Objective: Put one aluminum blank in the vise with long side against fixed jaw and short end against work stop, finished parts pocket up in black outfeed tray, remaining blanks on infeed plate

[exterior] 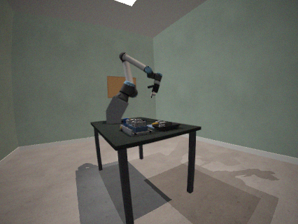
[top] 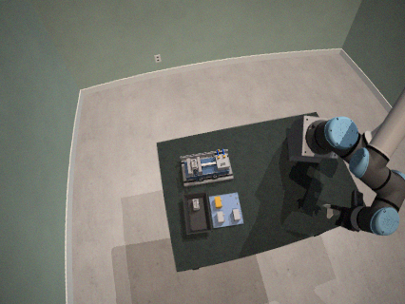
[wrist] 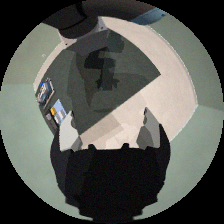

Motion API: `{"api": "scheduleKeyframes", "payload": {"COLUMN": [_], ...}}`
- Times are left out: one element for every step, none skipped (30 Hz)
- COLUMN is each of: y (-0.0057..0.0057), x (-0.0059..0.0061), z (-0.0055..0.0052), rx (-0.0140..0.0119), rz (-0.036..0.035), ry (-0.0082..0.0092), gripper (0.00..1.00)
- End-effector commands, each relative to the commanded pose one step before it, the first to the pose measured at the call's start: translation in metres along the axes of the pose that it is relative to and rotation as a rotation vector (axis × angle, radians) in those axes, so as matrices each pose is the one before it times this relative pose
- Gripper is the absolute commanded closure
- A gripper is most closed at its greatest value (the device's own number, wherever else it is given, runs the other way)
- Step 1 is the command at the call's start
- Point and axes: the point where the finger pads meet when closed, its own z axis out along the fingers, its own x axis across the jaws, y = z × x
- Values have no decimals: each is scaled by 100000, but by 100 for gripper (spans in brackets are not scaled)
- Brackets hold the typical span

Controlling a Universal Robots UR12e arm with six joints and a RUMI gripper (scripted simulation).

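Blanks on the infeed plate: showing one yellow brass blank toward the vise side, with one gray blank and another gray blank sitting apart along the opposite side. Too small to tell how close to the pins. Right beside the plate, showing the black outfeed tray with a small gray block lying near one end; pocket too blurred to confirm. Near both, showing the vise, contents between its jaws impossible to tell. Farther out, well apart from all these, holding high near the opposite end of the dark table: the gripper, spreading its fingers wide and gripping nothing.
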Motion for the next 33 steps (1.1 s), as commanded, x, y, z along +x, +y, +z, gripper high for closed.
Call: {"api": "scheduleKeyframes", "payload": {"y": [5117, 0, 0, 1041, 1011, 971, 690, 615, 601, 559, 515, 472, 429, 384, 340, 294, 249, 203, 0, 0, 215, 119, 26, -28, -74, -121, -167, -213, -258, -303, -348, -392, -435], "x": [-2891, 0, 0, -1033, -1124, -1212, -961, -940, -1005, -1032, -1054, -1077, -1098, -1118, -1135, -1150, -1164, -1176, 0, 0, -1698, -1695, -1500, -1075, -1202, -1216, -1206, -1201, -1195, -1187, -1178, -1167, -1154], "z": [1256, 0, 0, 238, 249, 258, 198, 188, 197, 197, 197, 197, 196, 196, 195, 193, 192, 190, 0, 0, 268, 261, 225, 158, 174, 173, 168, 164, 160, 155, 151, 146, 141], "rx": [-2029, 0, 0, -742, -815, -886, -705, -691, -741, -762, -779, -797, -812, -826, -839, -849, -858, -866, 0, 0, -1248, -1242, -1096, -784, -874, -882, -872, -866, -859, -850, -841, -829, -817], "rz": [-7189, 0, 0, -1762, -1800, -1833, -1386, -1307, -1355, -1351, -1343, -1340, -1336, -1334, -1331, -1329, -1327, -1326, 0, 0, -1894, -1872, -1647, -1177, -1316, -1332, -1325, -1325, -1326, -1328, -1330, -1331, -1333], "ry": [4667, 0, 0, 729, 695, 652, 454, 396, 377, 340, 302, 265, 227, 189, 151, 112, 74, 35, 0, 0, -17, -95, -147, -142, -194, -235, -271, -308, -345, -382, -418, -454, -489], "gripper": [0, 0, 0, 0, 0, 0, 0, 0, 0, 0, 0, 0, 0, 0, 0, 0, 0, 0, 0, 0, 0, 0, 0, 0, 0, 0, 0, 0, 0, 0, 0, 0, 0]}}
